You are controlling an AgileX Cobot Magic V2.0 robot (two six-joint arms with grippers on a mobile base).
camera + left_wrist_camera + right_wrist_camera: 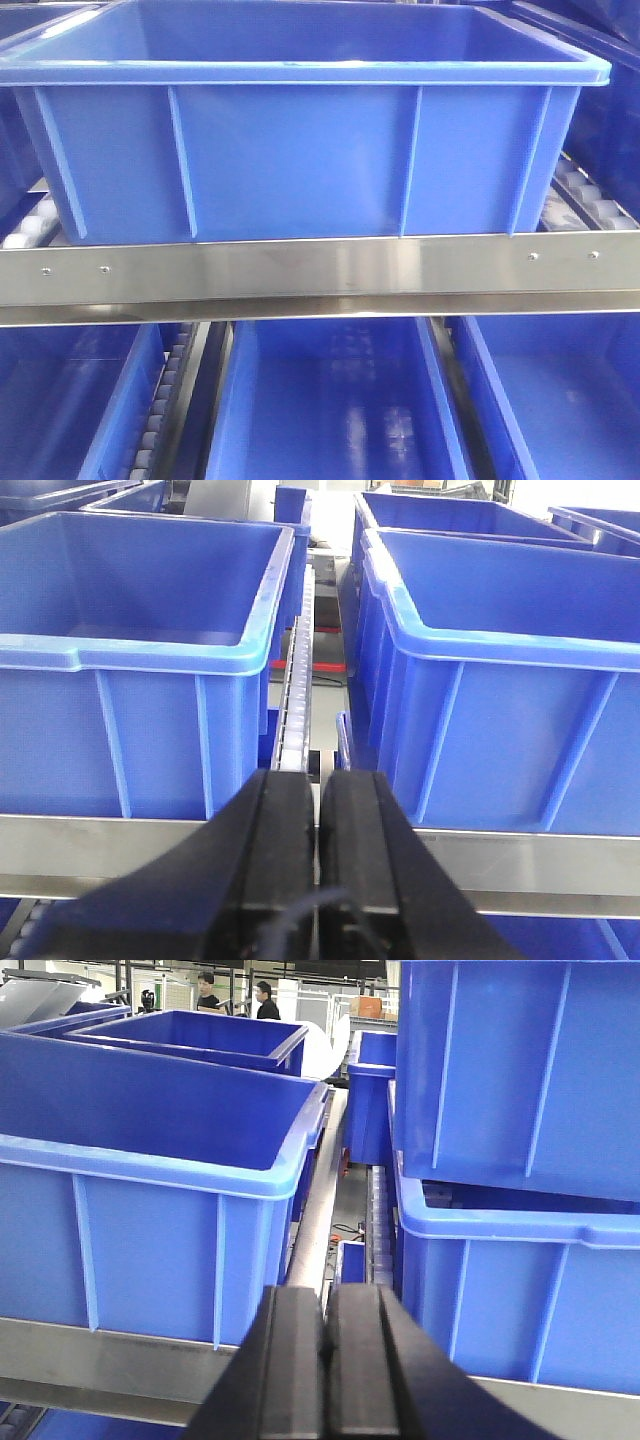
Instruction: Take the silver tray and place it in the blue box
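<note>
Left gripper sits clenched and empty at six o'clock, aimed at the gap between two crates. My right gripper is likewise clenched, holding nothing. At twelve o'clock the blue box rests on the steel rack rail, open-topped for loading. I cannot see the silver tray.

One blue box on the upper steel rack bar, three more blue crates below it
</note>
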